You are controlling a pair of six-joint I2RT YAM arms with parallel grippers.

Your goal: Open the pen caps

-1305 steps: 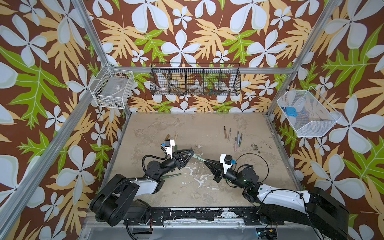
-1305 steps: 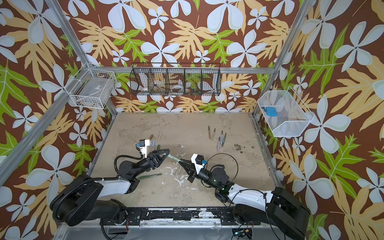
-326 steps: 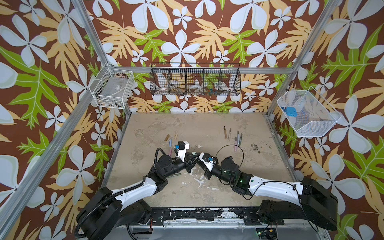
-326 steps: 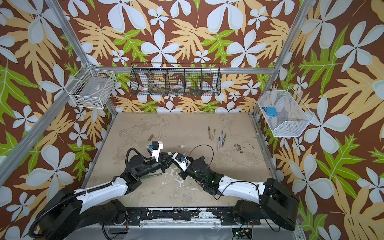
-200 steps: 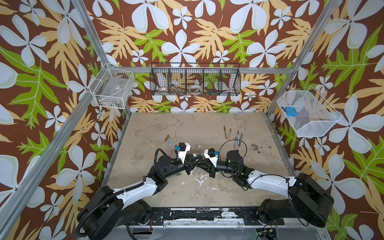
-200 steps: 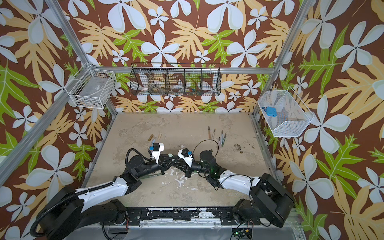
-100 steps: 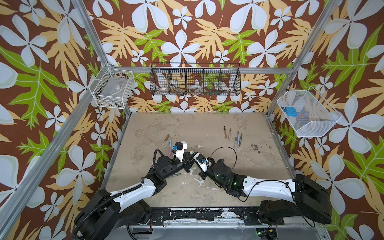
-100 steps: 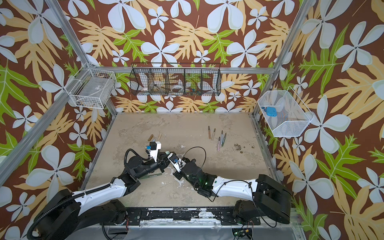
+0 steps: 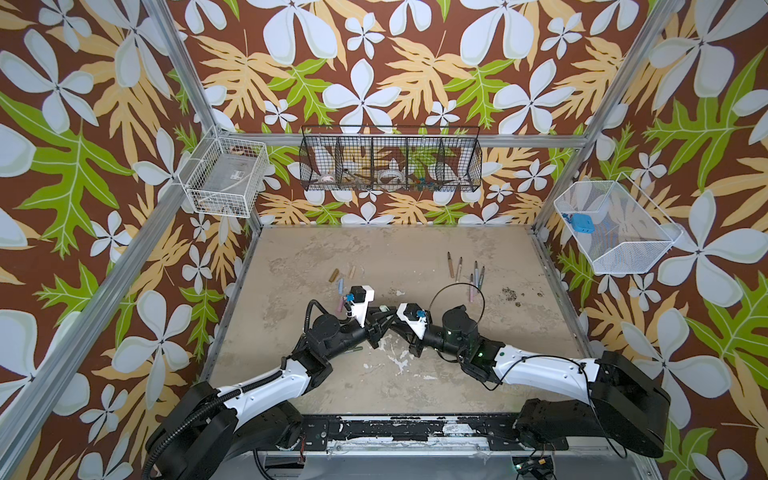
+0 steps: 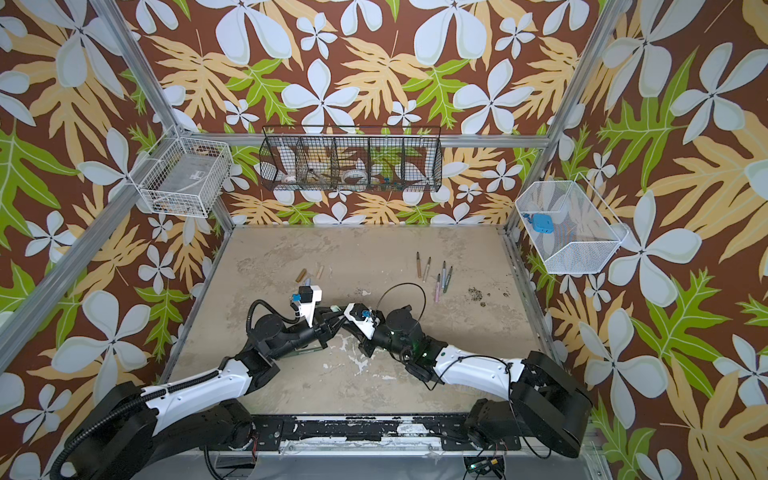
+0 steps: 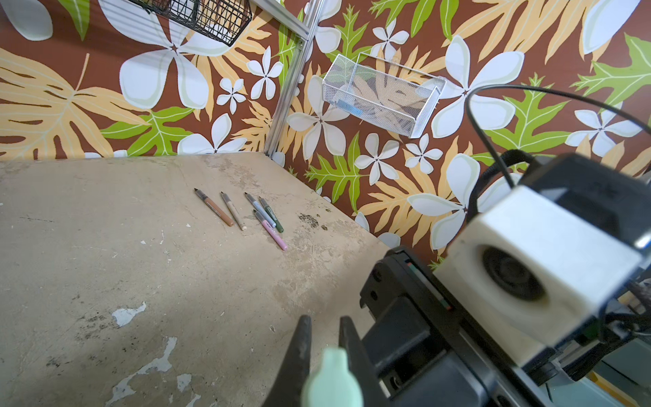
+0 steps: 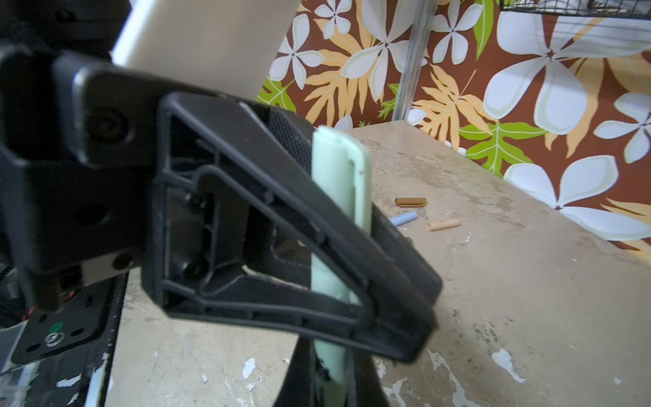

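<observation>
In both top views the left gripper point(image 9: 382, 317) and right gripper point(image 9: 391, 315) meet tip to tip over the desk point(image 9: 415, 382), between loose caps point(image 9: 335, 274) and bare pens point(image 9: 451, 264). The left wrist view shows the left jaws pinching a pale green pen point(image 11: 333, 377); in the right wrist view the right jaws pinch its body, its cap point(image 12: 343, 176) still on.

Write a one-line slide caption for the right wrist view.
Left fingers and right fingers grip one pale green pen; a brown cap, light blue cap and beige cap lie on the table behind.
</observation>
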